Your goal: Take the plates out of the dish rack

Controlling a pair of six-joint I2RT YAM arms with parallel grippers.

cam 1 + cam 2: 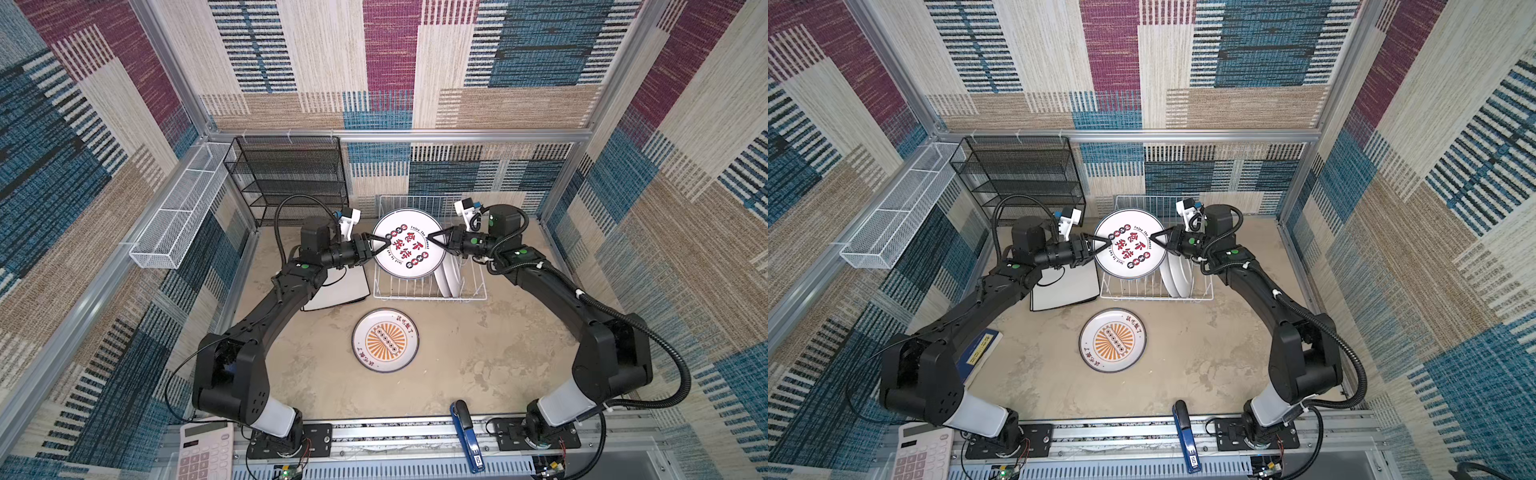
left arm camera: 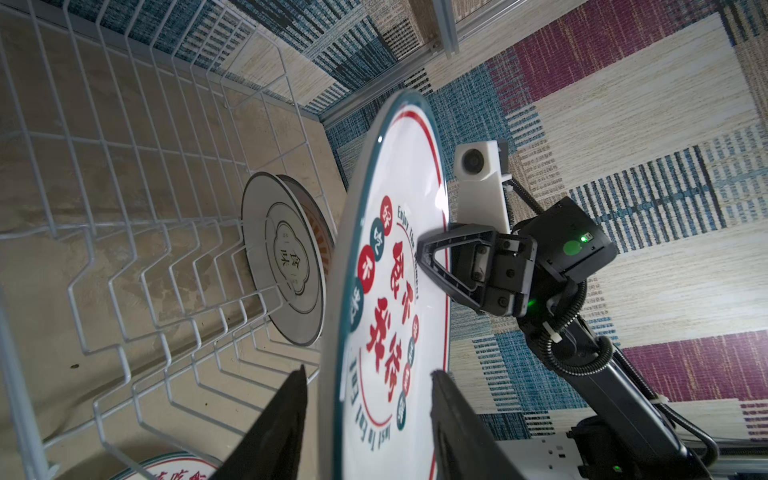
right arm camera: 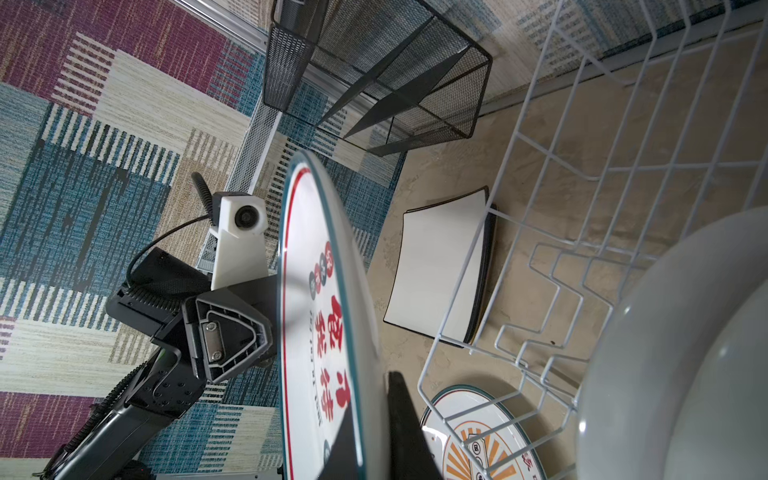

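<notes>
Two arms meet over the dish rack [image 1: 409,202], one at each side of a round lettered plate [image 1: 409,243]. The plate hangs tilted above the rack's left part, and in both top views its red and black printed face is turned up toward the camera. The right fingers [image 3: 405,424] are closed on the plate's right rim, one on the face and one on the back, and carry it. The left fingers [image 2: 282,432] straddle the opposite rim, partly apart. The left wrist view shows a thin gap between one finger and the plate's back, so whether they grip it cannot be told.

Inside the rack, toward its right end, a few white-backed printed plates [image 1: 451,278] stand on edge between the tines. On the tabletop [image 1: 478,353] in front of the rack, a sunburst plate [image 1: 385,340] lies face up, apart from the rack. Just left of the rack lies a stack of square plates [image 1: 340,286], white with black edges, partly under the left arm.
</notes>
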